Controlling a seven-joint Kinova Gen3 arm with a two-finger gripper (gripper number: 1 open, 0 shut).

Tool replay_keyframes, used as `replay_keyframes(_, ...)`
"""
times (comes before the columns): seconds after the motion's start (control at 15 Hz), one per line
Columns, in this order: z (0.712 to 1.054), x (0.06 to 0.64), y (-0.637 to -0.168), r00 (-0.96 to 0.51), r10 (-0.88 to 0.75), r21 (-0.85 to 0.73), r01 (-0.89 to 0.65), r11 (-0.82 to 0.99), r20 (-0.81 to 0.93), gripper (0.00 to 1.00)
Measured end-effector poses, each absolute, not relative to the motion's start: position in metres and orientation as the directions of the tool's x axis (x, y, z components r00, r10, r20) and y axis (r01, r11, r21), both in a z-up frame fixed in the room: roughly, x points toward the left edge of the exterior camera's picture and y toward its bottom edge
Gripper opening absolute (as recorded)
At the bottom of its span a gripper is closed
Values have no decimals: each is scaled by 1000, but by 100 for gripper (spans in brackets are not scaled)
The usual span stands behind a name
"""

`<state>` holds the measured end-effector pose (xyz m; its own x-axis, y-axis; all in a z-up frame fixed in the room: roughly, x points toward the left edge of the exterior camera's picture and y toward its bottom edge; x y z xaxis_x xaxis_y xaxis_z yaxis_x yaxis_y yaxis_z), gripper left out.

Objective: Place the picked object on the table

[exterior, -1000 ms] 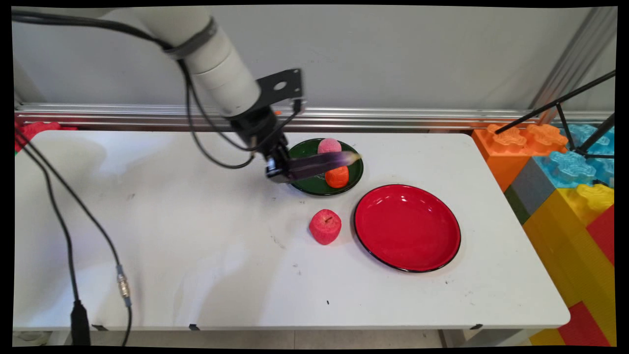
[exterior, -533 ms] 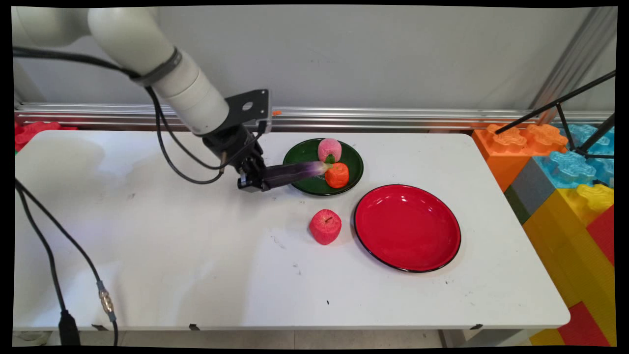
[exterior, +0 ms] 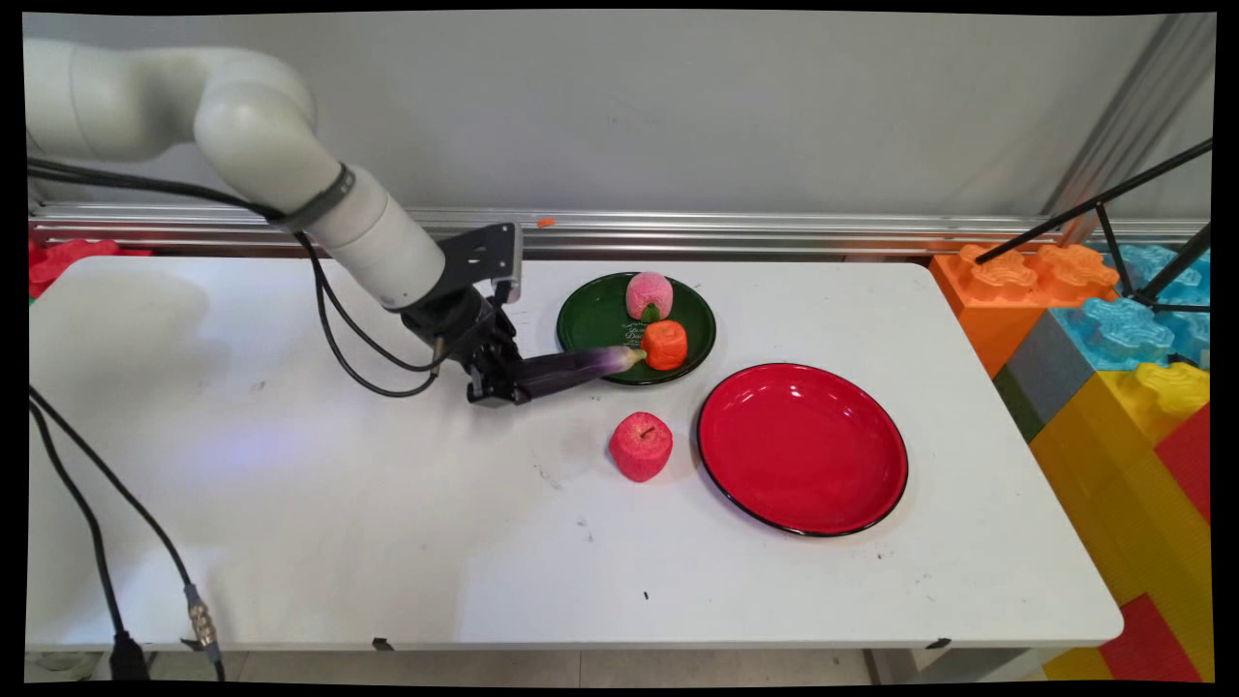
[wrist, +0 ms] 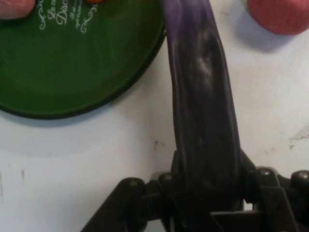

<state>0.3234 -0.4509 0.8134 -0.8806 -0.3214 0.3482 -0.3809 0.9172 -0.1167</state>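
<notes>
At centre left of the main view, the gripper (exterior: 505, 379) was clamped on the thick dark end of an eggplant (exterior: 571, 368) — the hand view showed the black linkage closed round its base. Held by that end alone, the eggplant stuck out nearly level to the right, low over the white counter (exterior: 387, 503), its pale tip reaching the near rim of the green plate (exterior: 590, 324). Whether the tip touched the plate or the orange fruit (exterior: 664, 345) just beside it could not be told. The eggplant was long, slightly curved and glossy, purple fading to whitish at the tip.

Farther right, the green plate looked smooth and shiny, with pale lettering in its well; it carried the orange fruit and a pink one (exterior: 649, 294), both rough and foam-like. Below it, a red apple (exterior: 640, 445) with a short stem stood on the counter, near the empty red plate (exterior: 802, 448) — round, glossy, dark-rimmed.
</notes>
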Motion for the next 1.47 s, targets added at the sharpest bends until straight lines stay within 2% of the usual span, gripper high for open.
replay_keyframes(0.47, 783, 332, -459, -856, -328, -84, -391, 917, 399, 0)
replay_keyframes(1.47, 766, 342, -457, -830, -320, -20, -369, 929, 457, 0)
